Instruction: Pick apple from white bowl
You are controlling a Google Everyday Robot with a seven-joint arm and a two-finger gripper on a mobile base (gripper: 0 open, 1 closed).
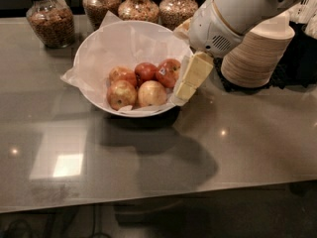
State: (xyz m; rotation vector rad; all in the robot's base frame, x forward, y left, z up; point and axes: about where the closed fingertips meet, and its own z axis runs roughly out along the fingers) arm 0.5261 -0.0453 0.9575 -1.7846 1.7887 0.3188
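The white bowl (97, 99), lined with crinkled white paper, stands on the grey table left of centre. Several red-yellow apples lie in it; the front ones are a left apple (122, 94) and a right apple (151, 93), and the rear right apple (168, 71) has a sticker. My gripper (190, 81), cream-coloured under a white arm housing, hangs tilted at the bowl's right rim, just right of the rear right apple and above the paper's edge. It holds nothing that I can see.
A stack of tan paper bowls (255, 53) stands right of the arm. Several glass jars of grains, such as the left jar (49, 19) and another jar (137, 4), line the back. The table's front edge (158, 200) runs along the bottom.
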